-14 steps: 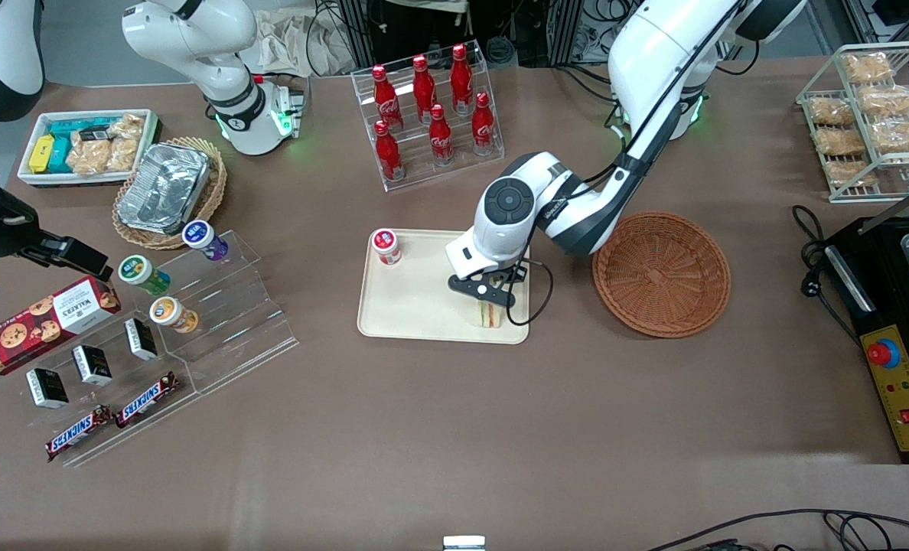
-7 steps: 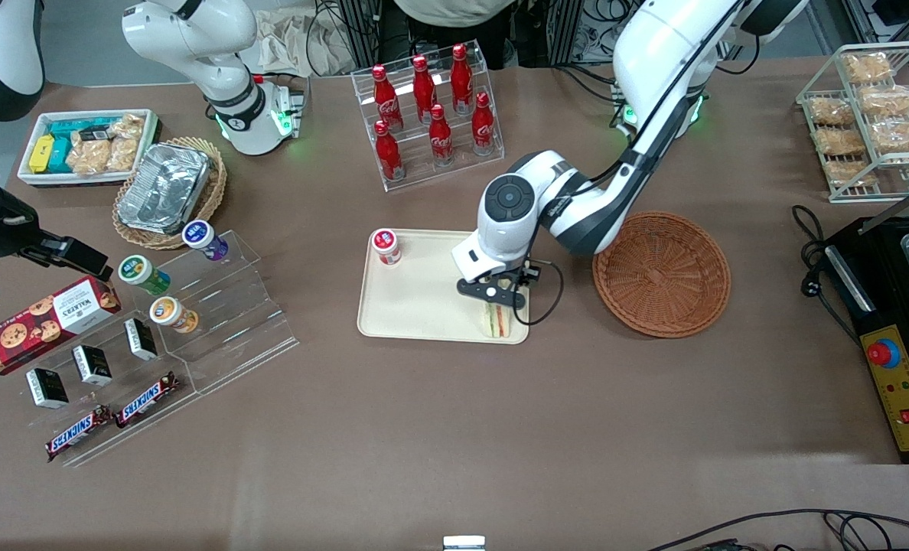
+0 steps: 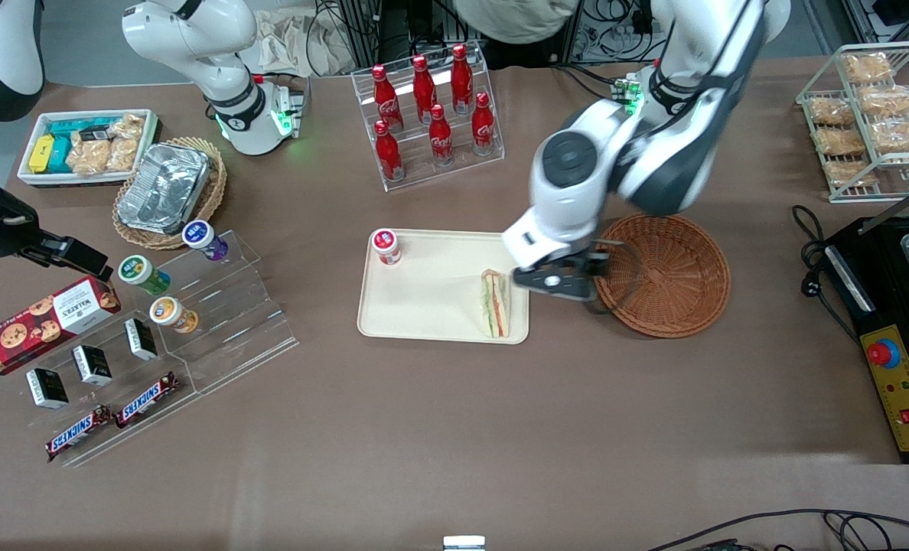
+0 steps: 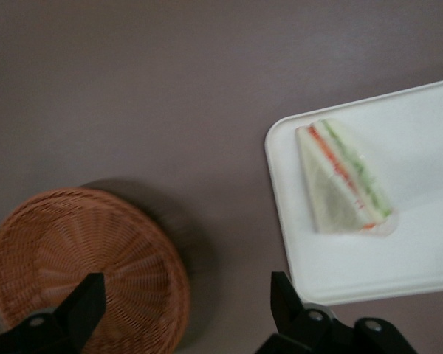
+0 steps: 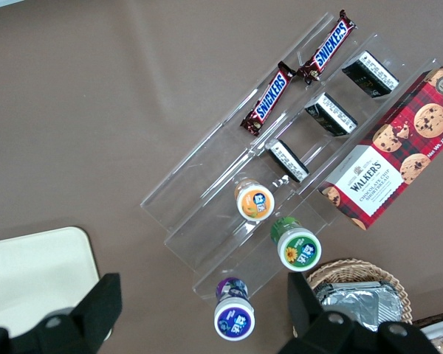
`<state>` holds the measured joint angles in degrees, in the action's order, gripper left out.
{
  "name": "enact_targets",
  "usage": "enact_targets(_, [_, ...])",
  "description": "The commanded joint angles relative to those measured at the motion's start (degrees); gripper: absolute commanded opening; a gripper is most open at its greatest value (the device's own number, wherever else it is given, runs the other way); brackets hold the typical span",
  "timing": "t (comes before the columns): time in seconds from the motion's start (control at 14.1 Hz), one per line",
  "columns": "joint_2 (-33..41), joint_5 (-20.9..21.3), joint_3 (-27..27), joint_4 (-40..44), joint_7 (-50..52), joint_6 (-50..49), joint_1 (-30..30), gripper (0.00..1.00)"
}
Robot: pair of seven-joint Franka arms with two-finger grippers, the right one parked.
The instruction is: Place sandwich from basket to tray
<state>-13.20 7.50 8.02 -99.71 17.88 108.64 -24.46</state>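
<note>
Sandwich [image 3: 494, 303] on tray [image 3: 416, 306], beside tool [image 3: 558, 281].

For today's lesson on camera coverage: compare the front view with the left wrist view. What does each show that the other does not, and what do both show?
Front view only: the cola bottles, the small jar standing on the tray, and the Snickers bars.
Left wrist view only: nothing extra, just a closer look from above.
Both: the sandwich lying on the tray, the empty basket, and the open gripper, raised between tray and basket.
</note>
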Motion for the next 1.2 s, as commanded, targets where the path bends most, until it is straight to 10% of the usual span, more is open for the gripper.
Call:
enact_targets(0.0, [5.98, -4.94, -7.38, -1.45, -11.16, -6.40, -0.24, 1.00])
enact_targets(0.57, [14.16, -5.57, -24.62, -1.18, -14.19, -18.99, -0.32, 0.99])
enact_targets(1.13, [14.61, -8.81, -29.11, -0.13, -17.35, -19.08, -0.32, 0.99])
